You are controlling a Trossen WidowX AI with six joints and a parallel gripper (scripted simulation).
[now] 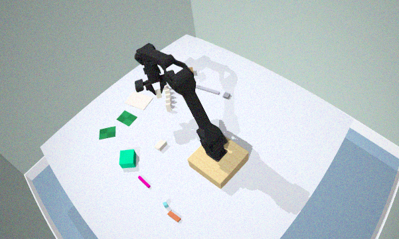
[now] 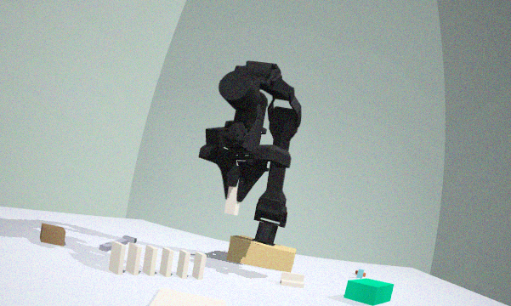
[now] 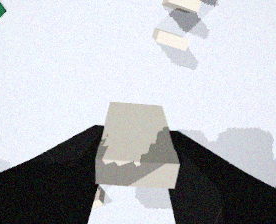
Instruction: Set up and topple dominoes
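Note:
A row of several cream dominoes point(image 1: 168, 97) point(image 2: 157, 260) stands on the white table; two of them show at the top of the wrist view point(image 3: 171, 39). My gripper point(image 1: 154, 89) point(image 2: 236, 187) point(image 3: 136, 139) is shut on a cream domino point(image 1: 159, 93) point(image 2: 232, 201) point(image 3: 137, 150). It holds the domino upright, high above the table, above and just beyond the row's near end. One more cream domino point(image 1: 160, 145) point(image 2: 292, 279) lies flat on the table, closer to the arm's base.
The arm stands on a wooden base point(image 1: 218, 162) point(image 2: 261, 254). A cream flat sheet point(image 1: 139, 100), two green patches point(image 1: 127, 118) point(image 1: 107, 133), a green cube point(image 1: 127, 158) point(image 2: 368, 291), a magenta stick point(image 1: 144, 181), an orange block point(image 1: 174, 216), a brown block point(image 2: 53, 234) and a grey bar point(image 1: 207, 89) lie around.

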